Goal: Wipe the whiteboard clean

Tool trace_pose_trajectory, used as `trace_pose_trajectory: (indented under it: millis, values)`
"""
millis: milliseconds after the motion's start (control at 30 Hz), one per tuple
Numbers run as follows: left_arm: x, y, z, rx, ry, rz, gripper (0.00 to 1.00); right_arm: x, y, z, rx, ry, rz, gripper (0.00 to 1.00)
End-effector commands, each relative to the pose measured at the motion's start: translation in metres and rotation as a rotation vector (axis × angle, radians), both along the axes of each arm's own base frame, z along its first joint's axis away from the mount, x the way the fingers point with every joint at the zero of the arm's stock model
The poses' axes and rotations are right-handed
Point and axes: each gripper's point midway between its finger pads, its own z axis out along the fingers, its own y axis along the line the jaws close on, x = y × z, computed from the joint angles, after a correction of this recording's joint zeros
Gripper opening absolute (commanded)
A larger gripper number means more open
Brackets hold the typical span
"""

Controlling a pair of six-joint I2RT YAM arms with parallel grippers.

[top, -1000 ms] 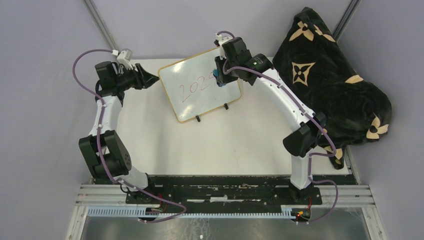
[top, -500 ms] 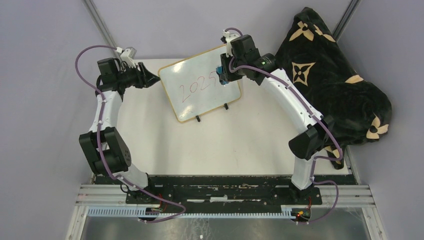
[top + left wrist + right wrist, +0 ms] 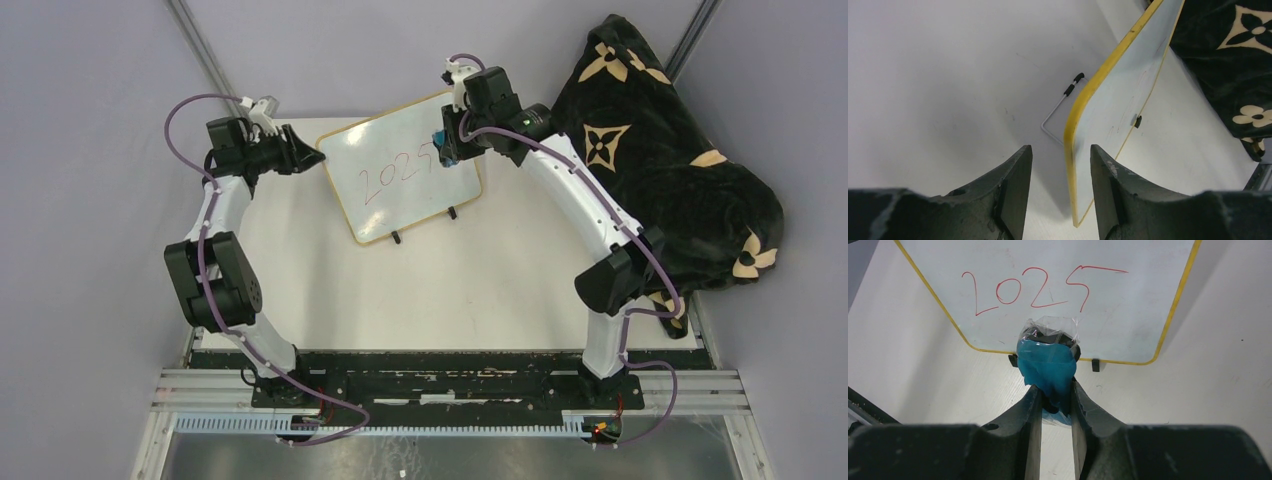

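Observation:
The whiteboard [image 3: 400,185] stands tilted at the back of the table, with "2025" in red on it [image 3: 1038,287]. My left gripper [image 3: 310,156] is open at the board's left end. In the left wrist view its fingers [image 3: 1060,165] stand either side of the yellow-framed edge [image 3: 1074,130] without clamping it. My right gripper [image 3: 447,150] is at the board's right part, shut on a blue eraser in clear plastic wrap [image 3: 1048,362]. The eraser is held up in front of the board's right part, beside the "5".
A black blanket with beige flower marks [image 3: 660,160] is heaped at the table's right side, close to the right arm. A thin wire stand [image 3: 1055,112] props the board from behind. Two small black feet [image 3: 1095,365] rest on the white table [image 3: 420,290].
My left gripper has moved right to the board's left edge, which now sits between its fingers. My right gripper shifted slightly up and right with the eraser, then held still.

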Motion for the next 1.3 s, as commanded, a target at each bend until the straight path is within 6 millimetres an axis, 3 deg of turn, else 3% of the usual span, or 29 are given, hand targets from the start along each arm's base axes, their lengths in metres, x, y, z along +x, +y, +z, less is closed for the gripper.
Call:
trace_pose_trajectory:
  millis: [0,167,467,1000,1133,1267]
  values:
    - [0.016,-0.016,0.038,-0.050,-0.097,-0.044,0.53,0.017,0.001,0.010,0.036,-0.042,0.000,0.01]
    - [0.023,-0.025,0.044,-0.072,-0.102,-0.070,0.52,0.023,0.001,-0.002,0.041,-0.009,-0.014,0.01]
    - [0.026,-0.034,0.044,-0.094,-0.103,-0.140,0.40,0.028,0.002,-0.015,0.040,0.014,-0.010,0.00]
    - [0.015,-0.045,0.024,-0.106,-0.084,-0.291,0.42,0.025,-0.001,-0.023,0.030,0.050,-0.028,0.01]
    - [0.017,-0.043,0.015,-0.092,-0.077,-0.298,0.33,0.026,-0.004,-0.025,0.023,0.050,-0.038,0.01]
    - [0.018,-0.042,0.012,-0.090,-0.070,-0.304,0.18,0.028,-0.004,-0.026,0.022,0.043,-0.044,0.01]
